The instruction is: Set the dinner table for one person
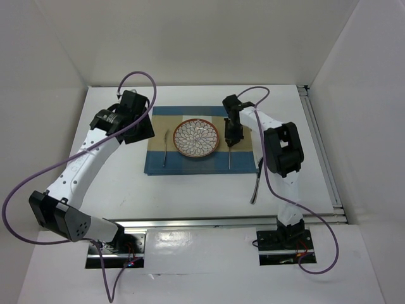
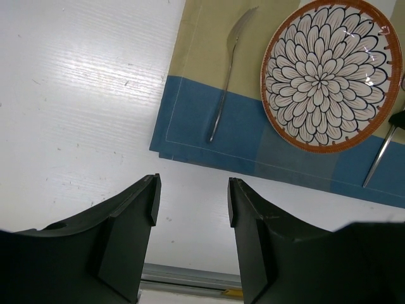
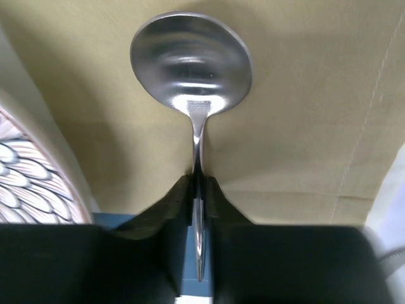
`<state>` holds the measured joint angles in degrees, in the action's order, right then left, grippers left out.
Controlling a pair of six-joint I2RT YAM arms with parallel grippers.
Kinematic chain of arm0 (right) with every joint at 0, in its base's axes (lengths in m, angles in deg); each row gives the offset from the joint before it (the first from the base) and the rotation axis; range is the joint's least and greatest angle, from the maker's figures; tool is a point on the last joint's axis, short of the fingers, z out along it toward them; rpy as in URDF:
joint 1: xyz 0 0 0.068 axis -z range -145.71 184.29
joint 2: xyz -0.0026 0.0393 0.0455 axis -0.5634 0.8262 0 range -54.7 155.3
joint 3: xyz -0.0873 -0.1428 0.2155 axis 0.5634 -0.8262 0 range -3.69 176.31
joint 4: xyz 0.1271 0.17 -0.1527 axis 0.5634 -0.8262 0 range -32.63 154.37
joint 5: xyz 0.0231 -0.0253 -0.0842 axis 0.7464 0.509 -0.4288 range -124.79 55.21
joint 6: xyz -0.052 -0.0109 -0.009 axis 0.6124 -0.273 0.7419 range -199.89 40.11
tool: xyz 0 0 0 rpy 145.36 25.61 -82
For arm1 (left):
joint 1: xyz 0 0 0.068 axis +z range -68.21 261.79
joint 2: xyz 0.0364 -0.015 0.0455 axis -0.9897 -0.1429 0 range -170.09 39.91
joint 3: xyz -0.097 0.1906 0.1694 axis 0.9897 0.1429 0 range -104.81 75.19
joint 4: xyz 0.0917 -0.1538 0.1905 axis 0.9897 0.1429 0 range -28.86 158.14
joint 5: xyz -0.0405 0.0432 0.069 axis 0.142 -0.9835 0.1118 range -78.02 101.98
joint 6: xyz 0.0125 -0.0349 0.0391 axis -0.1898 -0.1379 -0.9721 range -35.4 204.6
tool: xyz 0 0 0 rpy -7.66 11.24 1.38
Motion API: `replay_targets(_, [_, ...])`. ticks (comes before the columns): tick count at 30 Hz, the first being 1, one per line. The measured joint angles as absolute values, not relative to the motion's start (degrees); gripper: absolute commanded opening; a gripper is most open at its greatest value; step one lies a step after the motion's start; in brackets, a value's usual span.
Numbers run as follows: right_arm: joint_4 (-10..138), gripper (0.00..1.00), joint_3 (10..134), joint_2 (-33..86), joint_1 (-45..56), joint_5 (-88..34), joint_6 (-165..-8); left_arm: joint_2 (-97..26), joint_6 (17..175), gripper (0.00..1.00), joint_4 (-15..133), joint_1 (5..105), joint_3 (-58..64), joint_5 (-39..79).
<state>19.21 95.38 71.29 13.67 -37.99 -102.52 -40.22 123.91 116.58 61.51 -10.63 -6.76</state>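
Top: dinner table [image 1: 190,196] holds striped placemat [image 1: 158,166], plate [image 1: 196,138] centred, fork [image 1: 166,147] laid to its left
Left wrist: left gripper [image 2: 192,190] spread and empty, fork ahead of its fingers
Right wrist: right gripper [image 3: 199,190] clamps spoon [image 3: 190,60] handle, bowl just beyond the fingertips over the mat; judged nearly done, spoon release pending
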Motion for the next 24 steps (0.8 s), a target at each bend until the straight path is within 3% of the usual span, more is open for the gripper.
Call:
replay_targets(2, [19.19, 0.36, 94.37, 70.9, 13.61, -38.1, -102.56, -40.03, 123.91, 0.63, 116.56, 61.51, -10.63, -6.76])
replay_targets(4, [19.34, 0.54, 94.0, 70.55, 13.43, -38.21, -102.67, -39.94, 123.91, 0.63, 116.56, 61.51, -10.63, -6.74])
replay_targets(7, [19.32, 0.67, 93.28, 69.91, 13.41, -38.54, -102.3, -39.79, 123.91, 0.63, 116.56, 61.51, -10.63, -6.54])
replay_targets(15, [18.11, 0.69, 92.36, 63.27, 14.07, -40.86, -102.19, -38.91, 123.89, 0.62, 116.6, 61.51, -10.3, -5.84])
replay_targets(24, [20.61, 0.78, 59.07, 33.04, 23.38, -41.1, -106.96, -37.51, 123.51, 0.6, 116.38, 61.51, -8.46, -3.75])
